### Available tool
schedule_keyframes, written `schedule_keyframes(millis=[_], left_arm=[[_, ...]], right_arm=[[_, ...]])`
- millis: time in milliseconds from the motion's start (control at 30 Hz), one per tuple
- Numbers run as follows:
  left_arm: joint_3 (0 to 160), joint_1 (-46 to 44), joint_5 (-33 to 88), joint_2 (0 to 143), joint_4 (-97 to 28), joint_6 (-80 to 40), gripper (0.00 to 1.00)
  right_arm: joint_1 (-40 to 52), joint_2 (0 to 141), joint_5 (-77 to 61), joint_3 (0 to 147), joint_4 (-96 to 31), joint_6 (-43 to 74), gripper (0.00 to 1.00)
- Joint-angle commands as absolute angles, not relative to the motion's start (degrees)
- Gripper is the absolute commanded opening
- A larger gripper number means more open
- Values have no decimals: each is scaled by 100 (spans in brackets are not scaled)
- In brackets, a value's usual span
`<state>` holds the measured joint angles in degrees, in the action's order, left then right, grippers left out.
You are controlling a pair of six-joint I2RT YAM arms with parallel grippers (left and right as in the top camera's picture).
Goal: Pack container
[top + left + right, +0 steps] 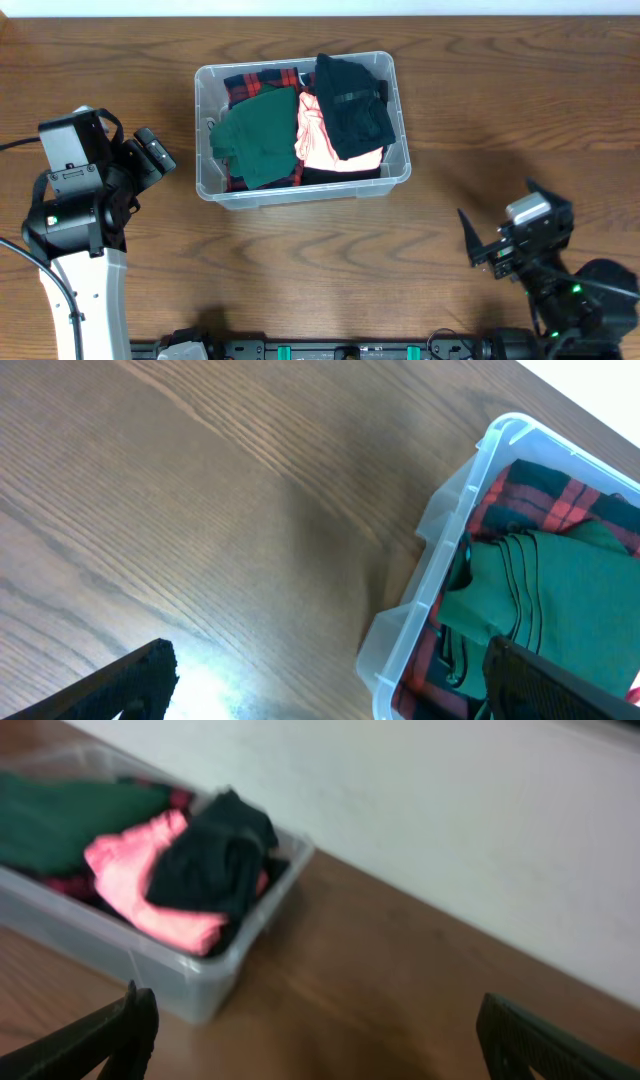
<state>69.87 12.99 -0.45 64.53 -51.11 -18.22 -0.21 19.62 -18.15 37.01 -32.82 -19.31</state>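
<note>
The clear plastic container [220, 190] stands at the table's middle back, filled with folded clothes: a green garment [258, 135], a pink one [325, 140], a black one [352, 105] and red plaid [262, 80] beneath. My left gripper [152, 155] is open and empty, to the left of the container; the container's corner shows in the left wrist view [440, 575]. My right gripper [492, 240] is open and empty at the front right, well apart from the container [150, 965]. The left gripper [330, 680] and right gripper [315, 1030] show wide-spread fingers in their wrist views.
The table [400, 260] is brown wood. A white wall [450, 830] runs behind its far edge. The arm bases and a black rail [350, 350] sit along the front edge.
</note>
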Motion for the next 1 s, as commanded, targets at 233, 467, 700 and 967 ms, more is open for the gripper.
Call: schedule_keyframes(millis=[233,467,700,967], left_arm=[[6997,1321,-110,6473,-5122,-1872,98],[6997,1321,-110,6473,-5122,-1872,98],[6997,1321,-110,6473,-5122,-1872,98],[6997,1321,-113,6473,-5122,-1872,98]], right_arm=[[-172,738,-1562,2255,-3273,-1675,99],[-183,248,-1542,1732,-3277,-1559,99],[-187,32,-1538,1437,-3277,-1481,99],[-187,32,-1546,1151,-3280,-1479,99]])
